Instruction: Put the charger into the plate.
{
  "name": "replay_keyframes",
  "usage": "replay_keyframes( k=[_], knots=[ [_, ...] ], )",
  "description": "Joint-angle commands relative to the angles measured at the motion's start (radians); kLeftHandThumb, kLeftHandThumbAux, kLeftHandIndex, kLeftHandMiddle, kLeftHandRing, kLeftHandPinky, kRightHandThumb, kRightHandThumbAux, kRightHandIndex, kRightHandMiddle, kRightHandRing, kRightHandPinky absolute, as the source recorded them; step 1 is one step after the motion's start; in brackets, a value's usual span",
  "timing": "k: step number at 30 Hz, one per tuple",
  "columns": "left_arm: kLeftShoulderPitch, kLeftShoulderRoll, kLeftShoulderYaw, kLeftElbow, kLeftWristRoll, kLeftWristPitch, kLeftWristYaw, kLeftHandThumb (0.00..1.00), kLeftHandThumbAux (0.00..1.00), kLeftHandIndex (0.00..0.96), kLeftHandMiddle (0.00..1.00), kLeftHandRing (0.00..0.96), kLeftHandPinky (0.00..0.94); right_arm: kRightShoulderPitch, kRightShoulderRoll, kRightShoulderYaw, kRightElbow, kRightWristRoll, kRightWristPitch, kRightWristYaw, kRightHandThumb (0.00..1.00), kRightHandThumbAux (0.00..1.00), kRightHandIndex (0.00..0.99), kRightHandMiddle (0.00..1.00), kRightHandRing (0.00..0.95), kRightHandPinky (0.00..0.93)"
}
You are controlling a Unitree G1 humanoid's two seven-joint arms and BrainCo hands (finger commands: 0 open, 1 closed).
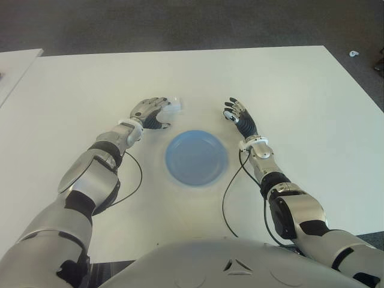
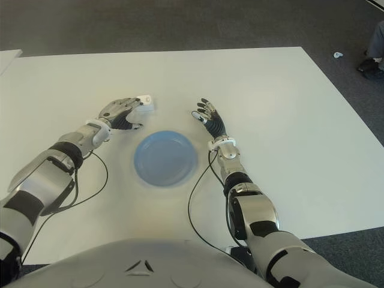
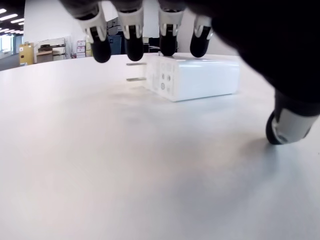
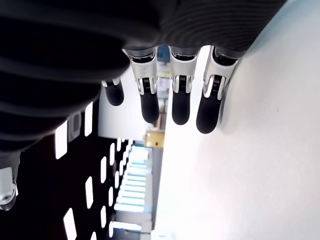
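Note:
A small white charger (image 1: pixel 173 106) with metal prongs lies on the white table (image 1: pixel 288 90), just beyond the fingertips of my left hand (image 1: pixel 153 112). In the left wrist view the charger (image 3: pixel 192 77) sits flat under my hanging fingertips (image 3: pixel 134 49), and the hand is open and holds nothing. A round blue plate (image 1: pixel 197 158) lies near the table's middle, close in front of me and to the right of that hand. My right hand (image 1: pixel 238 114) shows to the right of the plate's far rim, fingers spread and holding nothing.
Thin black cables (image 1: pixel 227 198) run from both wrists across the table near its front edge. A second white table (image 1: pixel 12 66) stands at the far left. Dark carpet (image 1: pixel 180 24) lies beyond the table's far edge.

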Motion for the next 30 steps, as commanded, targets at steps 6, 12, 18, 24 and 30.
replay_keyframes(
  k=[6, 12, 18, 24, 30],
  knots=[
    [0.064, -0.007, 0.024, 0.033, -0.027, 0.014, -0.117, 0.000, 0.469, 0.000, 0.000, 0.000, 0.000, 0.086, 0.011, 0.011, 0.057, -0.015, 0.073, 0.020, 0.000, 0.468, 0.030, 0.169, 0.149, 0.113],
    [0.078, -0.001, 0.028, 0.029, -0.033, 0.004, -0.129, 0.000, 0.465, 0.000, 0.000, 0.000, 0.017, 0.089, 0.011, 0.011, 0.052, -0.014, 0.072, 0.021, 0.000, 0.470, 0.032, 0.174, 0.155, 0.120],
    [0.077, 0.023, 0.027, 0.020, -0.035, -0.047, -0.170, 0.000, 0.455, 0.000, 0.000, 0.000, 0.043, 0.091, 0.011, 0.011, 0.046, -0.014, 0.073, 0.026, 0.000, 0.471, 0.031, 0.179, 0.161, 0.126],
    [0.075, 0.051, -0.018, 0.012, 0.008, -0.086, -0.157, 0.000, 0.457, 0.000, 0.000, 0.000, 0.042, 0.092, 0.012, 0.011, 0.042, -0.013, 0.076, 0.028, 0.000, 0.466, 0.032, 0.184, 0.167, 0.131],
    [0.072, 0.105, -0.104, -0.008, 0.081, -0.150, -0.081, 0.000, 0.446, 0.000, 0.000, 0.000, 0.011, 0.094, 0.011, 0.010, 0.036, -0.012, 0.077, 0.029, 0.000, 0.451, 0.037, 0.187, 0.169, 0.123]
  ],
)
